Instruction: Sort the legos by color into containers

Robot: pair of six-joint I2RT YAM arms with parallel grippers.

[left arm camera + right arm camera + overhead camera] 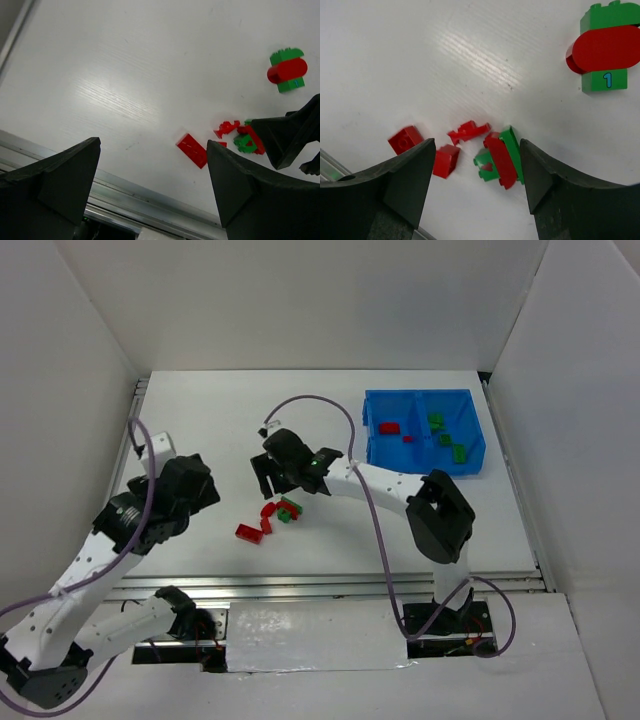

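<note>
A loose pile of small red and green legos [272,516] lies mid-table. My right gripper [266,480] hovers over it, open and empty. In the right wrist view my right gripper [477,146] straddles a small red brick [445,160] and a green-and-red cluster [500,158]. A flat red brick [192,150] lies in front of my open, empty left gripper [152,146], which sits left of the pile in the top view [208,496]. The blue bin [372,452] holds red bricks [388,427] in its left compartment and green bricks [446,439] in its right.
A bigger green block with a red oval piece and a "1" on it [603,50] stands beyond the pile; it also shows in the left wrist view [287,71]. The metal rail [150,192] marks the table's near edge. White walls enclose the table.
</note>
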